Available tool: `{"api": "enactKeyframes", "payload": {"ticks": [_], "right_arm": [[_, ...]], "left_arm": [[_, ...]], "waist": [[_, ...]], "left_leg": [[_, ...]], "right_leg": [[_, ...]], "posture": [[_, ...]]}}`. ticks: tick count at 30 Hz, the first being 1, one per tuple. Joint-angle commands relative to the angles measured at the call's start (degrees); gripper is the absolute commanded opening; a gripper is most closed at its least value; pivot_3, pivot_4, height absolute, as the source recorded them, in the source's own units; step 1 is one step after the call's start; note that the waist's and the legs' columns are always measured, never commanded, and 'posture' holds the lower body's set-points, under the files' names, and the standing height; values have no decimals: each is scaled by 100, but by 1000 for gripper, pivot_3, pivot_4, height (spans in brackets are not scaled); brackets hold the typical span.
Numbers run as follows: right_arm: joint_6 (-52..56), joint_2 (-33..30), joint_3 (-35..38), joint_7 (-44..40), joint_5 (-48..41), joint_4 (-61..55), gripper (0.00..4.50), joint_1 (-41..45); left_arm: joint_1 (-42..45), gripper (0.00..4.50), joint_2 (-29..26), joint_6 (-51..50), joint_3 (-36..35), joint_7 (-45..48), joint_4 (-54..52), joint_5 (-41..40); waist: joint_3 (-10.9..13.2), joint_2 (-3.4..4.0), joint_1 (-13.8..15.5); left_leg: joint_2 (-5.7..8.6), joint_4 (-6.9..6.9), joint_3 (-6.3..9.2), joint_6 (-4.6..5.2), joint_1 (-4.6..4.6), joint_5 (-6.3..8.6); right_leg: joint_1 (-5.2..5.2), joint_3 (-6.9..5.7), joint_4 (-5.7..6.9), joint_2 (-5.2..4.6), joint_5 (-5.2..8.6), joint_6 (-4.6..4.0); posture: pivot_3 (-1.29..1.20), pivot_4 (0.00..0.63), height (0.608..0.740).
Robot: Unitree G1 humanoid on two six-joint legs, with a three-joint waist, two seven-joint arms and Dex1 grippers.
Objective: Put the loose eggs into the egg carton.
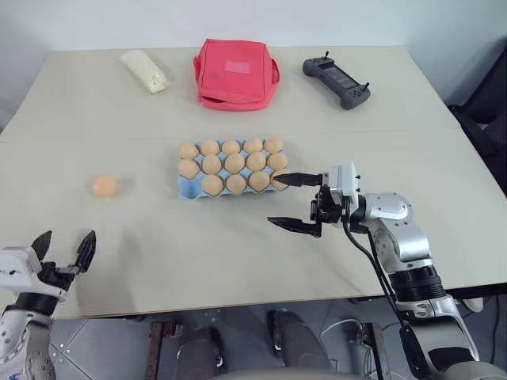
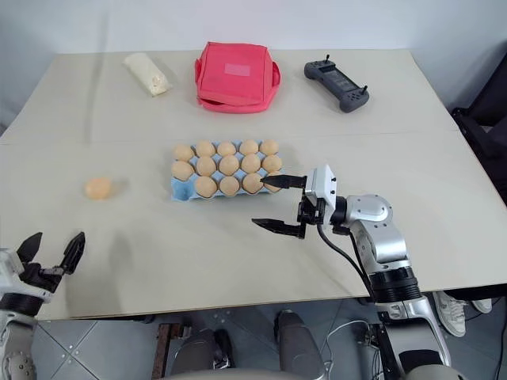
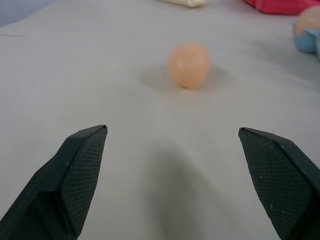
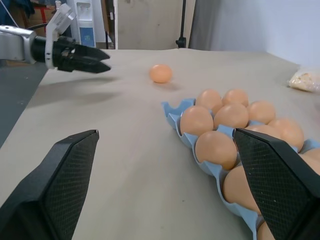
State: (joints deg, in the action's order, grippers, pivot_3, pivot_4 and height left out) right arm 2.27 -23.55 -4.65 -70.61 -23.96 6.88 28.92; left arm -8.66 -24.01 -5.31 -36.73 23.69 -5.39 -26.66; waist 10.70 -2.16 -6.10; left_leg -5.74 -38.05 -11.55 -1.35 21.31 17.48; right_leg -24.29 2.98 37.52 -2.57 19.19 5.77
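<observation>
One loose egg (image 1: 104, 186), tan and smooth, lies on the table left of the egg carton (image 1: 187, 191). The carton is a light blue tray that holds several eggs (image 1: 234, 163). Its front-left cup is bare. My left gripper (image 1: 66, 237) is open near the table's front left edge, pointing at the loose egg (image 3: 188, 65) from a short way off, with nothing between its fingers. My right gripper (image 1: 275, 199) is open and empty at the carton's front right corner. Its upper fingertip is at the end egg there.
A red fabric bag (image 1: 235, 73) sits at the back middle. A cream packet (image 1: 145, 70) lies to its left and a black controller (image 1: 337, 81) to its right. Bare tabletop lies between the loose egg and the carton.
</observation>
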Motion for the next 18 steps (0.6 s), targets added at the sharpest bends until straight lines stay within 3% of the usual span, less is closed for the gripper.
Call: {"api": "enactKeyframes", "payload": {"ticks": [1,12,15,18], "right_arm": [[-106,33,7,-20,-17,-69,4500,101],[-93,131,4,203,68,-215,4500,53],[-76,130,13,285,64,-291,4500,0],[-60,124,8,354,57,-362,4500,-55]], "left_arm": [[818,4479,-407,-146,261,-164,374,171],[2683,4479,-891,-179,1107,-151,2517,827],[2858,3864,-920,-180,1188,-111,2767,855],[2890,2952,-953,-184,1255,-8,2814,856]], "waist": [[-1,-2,11],[-2,-2,-35],[-2,-2,-29],[-2,-2,-23]], "left_leg": [[-1,-1,0,-2,0,-2],[-20,4,-22,-26,3,0],[-21,4,-29,-29,3,1],[-21,1,-35,-29,3,1]], "right_leg": [[2,-5,0,0,-3,-3],[-22,-38,16,8,-7,2],[-23,-42,15,8,-7,2],[-22,-42,15,6,-7,2]], "posture": [[0,150,740],[0,150,740],[0,150,740],[0,150,740]]}}
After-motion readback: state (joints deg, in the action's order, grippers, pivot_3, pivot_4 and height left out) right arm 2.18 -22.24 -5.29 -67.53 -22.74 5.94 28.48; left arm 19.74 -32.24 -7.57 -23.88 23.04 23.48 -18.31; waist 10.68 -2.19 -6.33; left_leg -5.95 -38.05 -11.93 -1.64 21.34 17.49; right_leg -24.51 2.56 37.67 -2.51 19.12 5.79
